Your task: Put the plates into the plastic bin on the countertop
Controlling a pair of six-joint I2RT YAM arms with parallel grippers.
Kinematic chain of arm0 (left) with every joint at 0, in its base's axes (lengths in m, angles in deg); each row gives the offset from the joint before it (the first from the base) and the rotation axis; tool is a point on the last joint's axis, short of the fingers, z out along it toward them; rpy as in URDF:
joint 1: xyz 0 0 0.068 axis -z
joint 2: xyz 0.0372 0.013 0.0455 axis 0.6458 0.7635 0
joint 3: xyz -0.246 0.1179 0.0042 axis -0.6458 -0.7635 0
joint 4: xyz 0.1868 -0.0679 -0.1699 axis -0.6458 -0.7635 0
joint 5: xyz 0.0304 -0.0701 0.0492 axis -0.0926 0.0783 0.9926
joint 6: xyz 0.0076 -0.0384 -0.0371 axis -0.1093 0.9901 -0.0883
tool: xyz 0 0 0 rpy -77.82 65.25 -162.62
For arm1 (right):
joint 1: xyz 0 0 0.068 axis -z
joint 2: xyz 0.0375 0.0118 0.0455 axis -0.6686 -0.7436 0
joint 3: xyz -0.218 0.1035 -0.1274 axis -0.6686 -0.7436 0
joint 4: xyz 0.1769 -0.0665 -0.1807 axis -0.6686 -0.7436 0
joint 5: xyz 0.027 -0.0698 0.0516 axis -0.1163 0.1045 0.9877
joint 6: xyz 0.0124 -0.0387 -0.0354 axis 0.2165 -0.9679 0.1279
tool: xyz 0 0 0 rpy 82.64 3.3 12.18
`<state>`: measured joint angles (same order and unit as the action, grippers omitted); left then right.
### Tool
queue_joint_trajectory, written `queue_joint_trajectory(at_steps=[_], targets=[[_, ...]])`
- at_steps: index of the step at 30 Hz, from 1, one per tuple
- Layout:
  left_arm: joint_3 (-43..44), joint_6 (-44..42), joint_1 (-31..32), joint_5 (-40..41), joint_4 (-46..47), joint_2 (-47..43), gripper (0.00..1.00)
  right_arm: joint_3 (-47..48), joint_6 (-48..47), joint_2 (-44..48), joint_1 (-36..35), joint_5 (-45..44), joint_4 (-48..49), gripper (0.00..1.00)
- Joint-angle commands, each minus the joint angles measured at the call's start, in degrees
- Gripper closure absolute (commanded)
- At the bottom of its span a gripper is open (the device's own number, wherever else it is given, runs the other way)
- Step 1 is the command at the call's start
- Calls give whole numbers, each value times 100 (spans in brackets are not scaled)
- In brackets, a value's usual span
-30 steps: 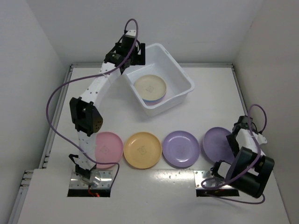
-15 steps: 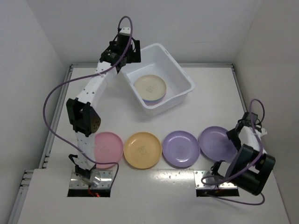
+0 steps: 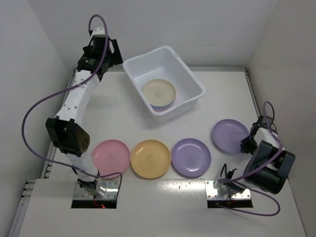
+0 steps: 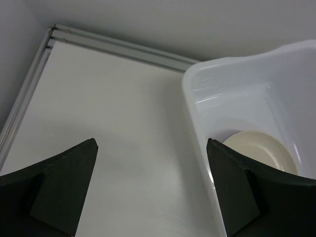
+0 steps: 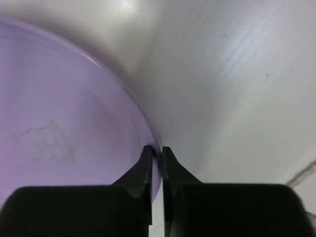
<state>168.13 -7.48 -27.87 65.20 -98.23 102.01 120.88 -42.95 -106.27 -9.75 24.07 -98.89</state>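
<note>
The white plastic bin (image 3: 190,79) stands at the back centre of the countertop (image 3: 118,113) and holds a cream plate (image 3: 158,91) on top of a light blue one (image 3: 161,106). A pink plate (image 3: 111,157), a yellow plate (image 3: 150,158) and a purple plate (image 3: 191,157) lie in a row near the front. My right gripper (image 5: 157,150) is shut on the right rim of a second purple plate (image 5: 59,123) at the right. My left gripper (image 4: 151,143) hangs open and empty over bare countertop, left of the bin (image 4: 237,84).
White walls close in the left, back and right sides. Two metal mounting plates (image 3: 96,195) (image 3: 229,190) sit at the near edge under the arm bases. Purple cables loop off both arms.
My left arm has swung left, away from the bin's back corner. My right gripper has closed on the purple plate's rim, and that plate has shifted slightly back.
</note>
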Motion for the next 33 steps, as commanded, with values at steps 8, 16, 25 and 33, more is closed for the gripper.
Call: queue_joint_trajectory(at_steps=[8,16,25,33], targets=[[-2299,805,-936,101,351,-1255,1,1159,-529,913,-118,645,435,100],[-4399,1719,-1201,-5,466,-2537,1,2918,-741,597,-470,1639,312,100],[-6281,2712,-1640,320,-368,-4006,1,4587,-679,-667,-1802,2597,1076,100],[-7811,3311,-1834,-452,-370,-4596,1,7004,-969,-3118,-3448,2378,717,100]])
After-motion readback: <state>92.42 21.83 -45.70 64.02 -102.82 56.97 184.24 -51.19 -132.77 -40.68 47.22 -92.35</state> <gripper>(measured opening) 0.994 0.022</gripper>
